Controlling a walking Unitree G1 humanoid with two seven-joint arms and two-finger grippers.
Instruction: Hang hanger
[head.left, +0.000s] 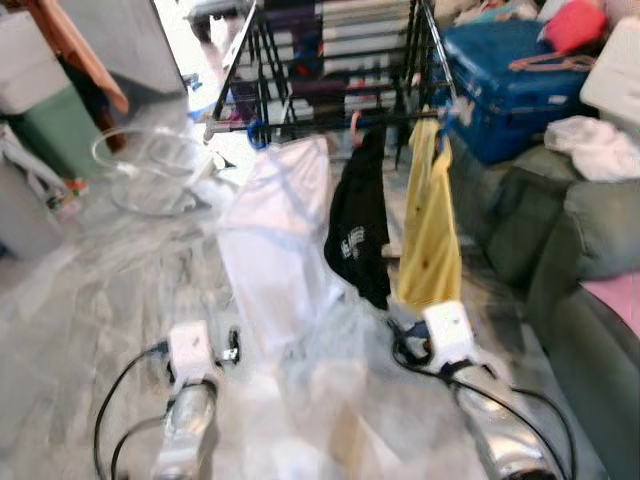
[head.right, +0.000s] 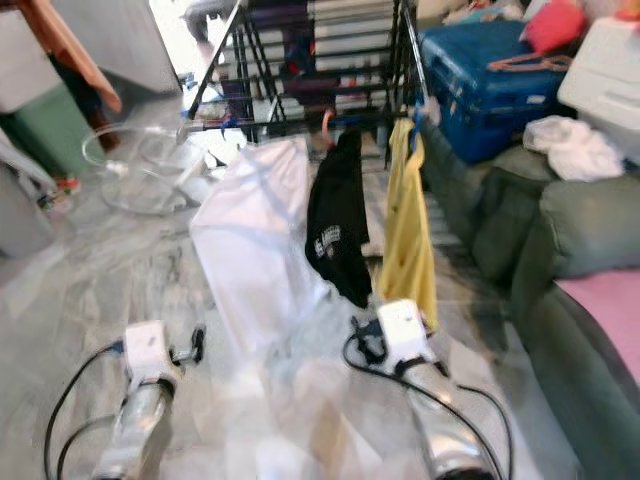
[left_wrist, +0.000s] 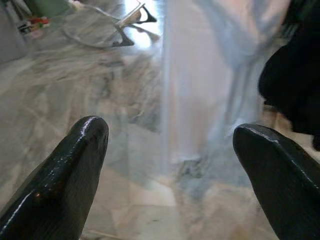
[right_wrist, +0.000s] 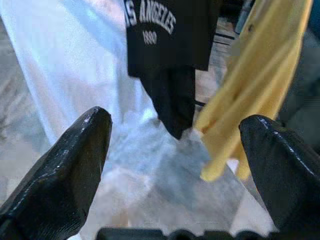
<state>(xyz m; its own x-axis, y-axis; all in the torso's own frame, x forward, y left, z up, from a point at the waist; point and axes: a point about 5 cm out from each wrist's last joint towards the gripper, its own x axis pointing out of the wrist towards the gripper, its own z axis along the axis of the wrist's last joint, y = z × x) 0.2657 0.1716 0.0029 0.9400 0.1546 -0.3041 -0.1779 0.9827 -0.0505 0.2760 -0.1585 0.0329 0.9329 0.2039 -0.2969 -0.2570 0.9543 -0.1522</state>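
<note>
A black drying rack stands ahead with three garments hung from its front rail. A white shirt hangs on a blue hanger hook. Beside it are a black printed T-shirt on an orange hook and a yellow garment. My left gripper is open and holds nothing, low over the floor before the white shirt. My right gripper is open and holds nothing, just below the black and yellow garments. The picture is blurred.
A blue suitcase with an orange hanger on it lies at the right rear. A grey-green sofa with white cloth lines the right side. A wire ring stand and a green bin sit at the left.
</note>
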